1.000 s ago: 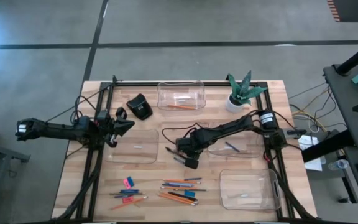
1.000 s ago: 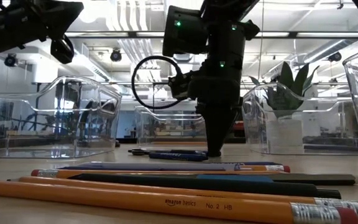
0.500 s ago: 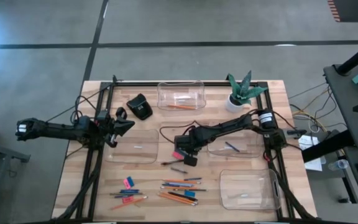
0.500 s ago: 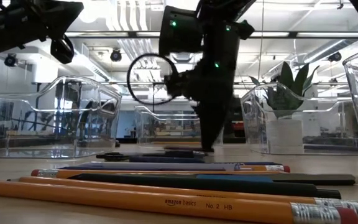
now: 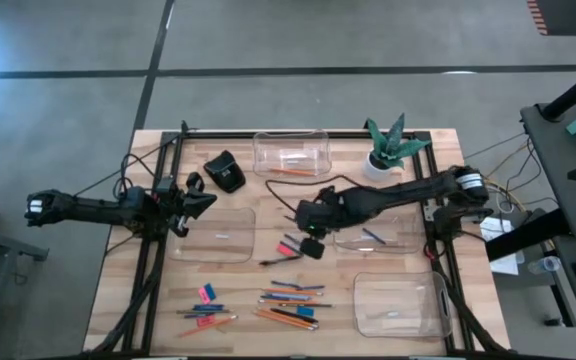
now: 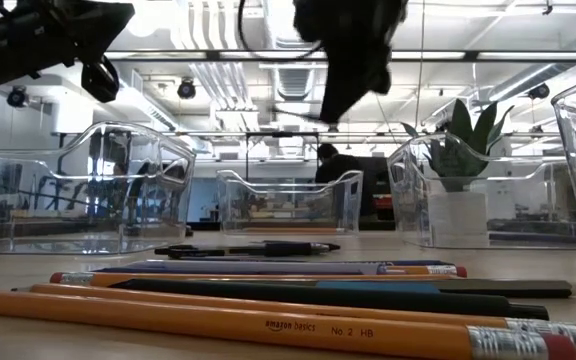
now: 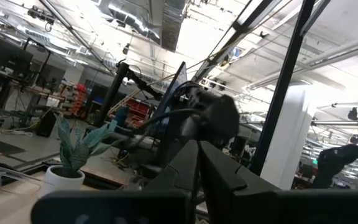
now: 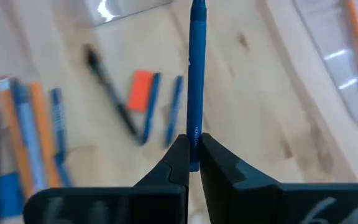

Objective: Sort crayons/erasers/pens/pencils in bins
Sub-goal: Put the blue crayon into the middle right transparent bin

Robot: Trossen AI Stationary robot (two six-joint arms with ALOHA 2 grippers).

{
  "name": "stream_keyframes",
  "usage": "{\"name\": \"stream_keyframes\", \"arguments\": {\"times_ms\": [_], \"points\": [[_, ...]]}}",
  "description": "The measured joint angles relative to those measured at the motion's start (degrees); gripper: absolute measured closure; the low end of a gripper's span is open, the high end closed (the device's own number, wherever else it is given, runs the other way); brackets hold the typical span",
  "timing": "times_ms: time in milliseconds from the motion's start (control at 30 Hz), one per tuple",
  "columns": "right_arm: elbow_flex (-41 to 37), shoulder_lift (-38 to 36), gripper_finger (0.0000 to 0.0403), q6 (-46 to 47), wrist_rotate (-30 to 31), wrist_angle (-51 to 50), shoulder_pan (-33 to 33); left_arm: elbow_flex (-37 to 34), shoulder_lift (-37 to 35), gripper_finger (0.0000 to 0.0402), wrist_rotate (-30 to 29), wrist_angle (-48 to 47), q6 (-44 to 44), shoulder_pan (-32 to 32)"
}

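My right gripper [image 5: 308,245] hangs over the middle of the table, shut on a slim blue pen [image 8: 196,74]. It shows high up in the low view [image 6: 353,60]. Below it, a pink eraser [image 5: 290,242], two short blue sticks [image 8: 166,109] and a black pen [image 5: 273,260] lie flat on the wood. My left gripper [image 5: 203,200] waits at the table's left, shut and empty, above the left clear bin [image 5: 215,235]. Other clear bins stand at the far side [image 5: 290,153], middle right [image 5: 373,235] and near right [image 5: 398,303]. My right gripper pinches the blue pen near one end [image 8: 193,140] between its two fingers. The pen runs on past the fingertips, in line with the fingers. The fingers slant down from the table's right. The pen is lifted clear of the table.
Pencils and pens lie in a heap near the front edge [image 5: 288,305], with more sticks and pink erasers to its left [image 5: 206,305]. A black lump [image 5: 226,172] and a white plant pot [image 5: 380,160] stand at the far side. The far bin holds an orange pencil, the middle-right bin a blue stick.
My right gripper has risen from the table, shifting a little toward the far edge, and has lifted the blue pen clear. The black pen beside it has been pushed toward the left and has turned on the wood.
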Motion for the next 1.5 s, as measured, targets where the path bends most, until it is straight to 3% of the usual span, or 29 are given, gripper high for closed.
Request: {"name": "stream_keyframes", "arguments": {"times_ms": [300,500,733,1000,1233,1500], "points": [[-3.18,-9.08,0.039,10.94,9.44,-13.01,4.91,-0.02,0.0,0.0402,0.0,0.0,-0.01,0.0],[-8.63,-14.55,0.039,20.82,11.29,-20.07,6.45,-0.01,-0.01,0.0402,-0.01,0.01,0.0,0.01],[-17.98,-21.4,0.039,29.36,10.68,-20.63,6.74,-0.02,0.0,0.0402,0.0,0.0,-0.01,0.0],[-27.94,-26.09,0.039,36.61,5.7,-17.01,9.76,-0.01,0.0,0.0402,0.0,0.0,0.01,0.0],[-35.65,-25.62,0.039,38.96,5.29,-15.05,9.57,-0.02,0.0,0.0402,-0.01,0.0,-0.01,0.01],[-42.68,-23.57,0.039,39.27,-0.09,-6.77,8.86,-0.02,0.0,0.0402,0.0,0.0,-0.01,0.02]]}}
